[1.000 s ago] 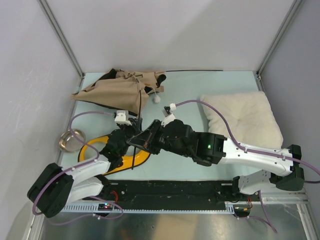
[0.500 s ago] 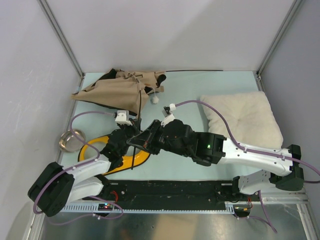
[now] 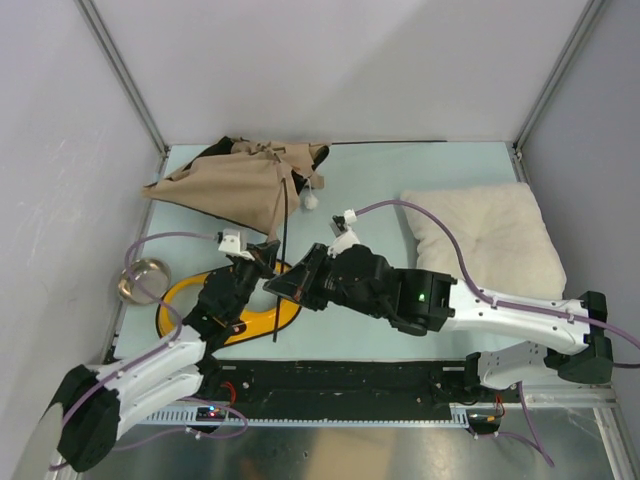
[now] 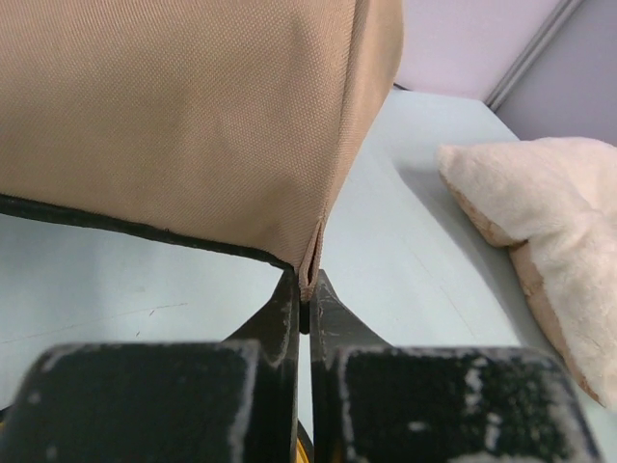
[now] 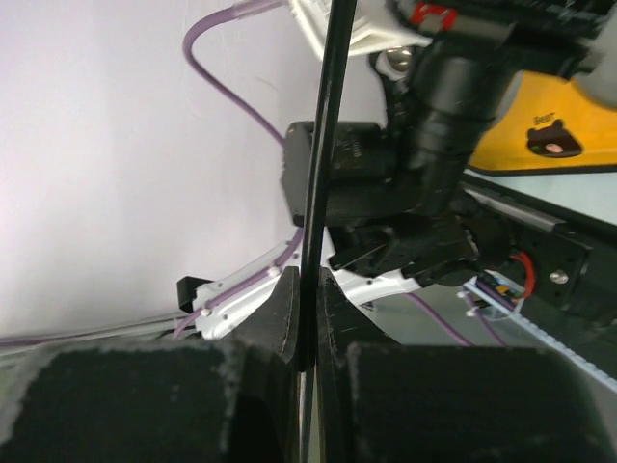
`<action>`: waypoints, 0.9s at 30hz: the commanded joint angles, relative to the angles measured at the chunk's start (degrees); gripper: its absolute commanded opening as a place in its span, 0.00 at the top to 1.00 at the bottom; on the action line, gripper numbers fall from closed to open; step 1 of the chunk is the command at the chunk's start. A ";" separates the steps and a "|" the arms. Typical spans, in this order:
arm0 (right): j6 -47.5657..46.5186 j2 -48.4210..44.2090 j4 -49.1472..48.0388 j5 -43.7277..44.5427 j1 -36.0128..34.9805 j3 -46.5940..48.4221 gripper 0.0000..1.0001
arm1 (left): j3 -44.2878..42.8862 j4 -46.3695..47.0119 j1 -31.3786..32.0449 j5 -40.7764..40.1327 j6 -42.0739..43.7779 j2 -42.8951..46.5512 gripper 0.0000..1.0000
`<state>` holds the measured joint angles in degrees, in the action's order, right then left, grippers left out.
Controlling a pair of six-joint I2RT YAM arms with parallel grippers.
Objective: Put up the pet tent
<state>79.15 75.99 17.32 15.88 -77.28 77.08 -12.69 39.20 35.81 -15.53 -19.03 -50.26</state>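
Two clamped grips — left fingers (image 4: 280, 323) on pet tent (image 4: 193, 116) corner, right fingers (image 5: 281, 313) on its black pole (image 5: 324, 174).

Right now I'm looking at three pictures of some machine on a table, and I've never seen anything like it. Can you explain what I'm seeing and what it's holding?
These are two robot arms bolted at the table's near edge. The wide picture looks down from above; the other two come from a camera on each wrist. On the pale green table lie a collapsed tan fabric pet tent, a cream fluffy pillow, a yellow bowl feeder and a small metal bowl. The left pincer is shut on the tent's fabric corner. The right pincer is shut on one thin black tent pole.
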 commanded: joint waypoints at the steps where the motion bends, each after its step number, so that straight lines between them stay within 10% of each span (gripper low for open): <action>1: -6.96 -3.33 -4.35 6.98 0.79 -3.03 1.00 | 1.67 -6.07 0.13 6.90 1.08 7.75 1.00; 27: -30.57 0.75 -20.11 13.05 2.51 -13.78 1.00 | 2.68 -27.99 0.49 12.75 -6.00 21.77 1.00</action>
<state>56.03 76.42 3.97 16.71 -77.87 63.94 -10.09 17.10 35.07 -7.38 -23.51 -30.22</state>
